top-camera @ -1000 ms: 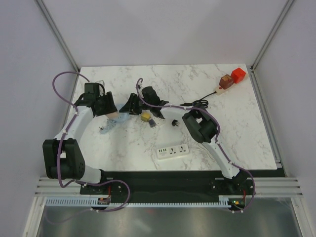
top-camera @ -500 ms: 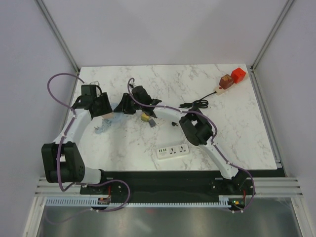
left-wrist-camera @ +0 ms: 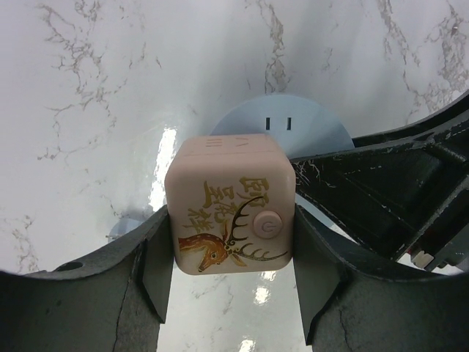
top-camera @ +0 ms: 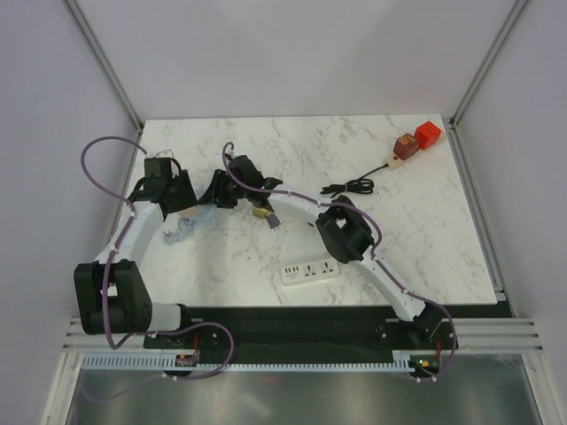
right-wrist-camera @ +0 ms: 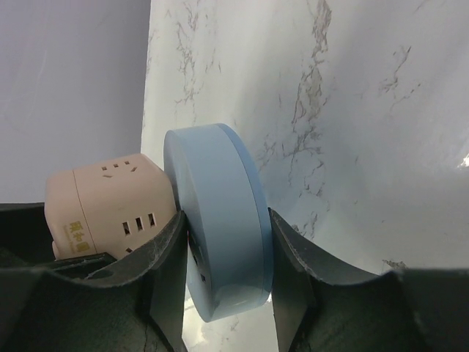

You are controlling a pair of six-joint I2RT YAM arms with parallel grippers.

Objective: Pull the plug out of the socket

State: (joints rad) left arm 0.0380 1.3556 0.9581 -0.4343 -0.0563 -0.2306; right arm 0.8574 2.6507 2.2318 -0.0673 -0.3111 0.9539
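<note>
Top external set high at the near edge, facing down over the whole surface [top-camera: 425,239]; both wrist views close in, sharing pink cube [left-wrist-camera: 231,202] and blue disc [right-wrist-camera: 220,227].

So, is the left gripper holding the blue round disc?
No, the left gripper is shut on the pink cube; the blue disc sits between the fingers of the right gripper.

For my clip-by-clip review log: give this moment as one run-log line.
left gripper: shut on pink cube | right gripper: shut on blue disc | cube touching disc, not yet separated
</note>
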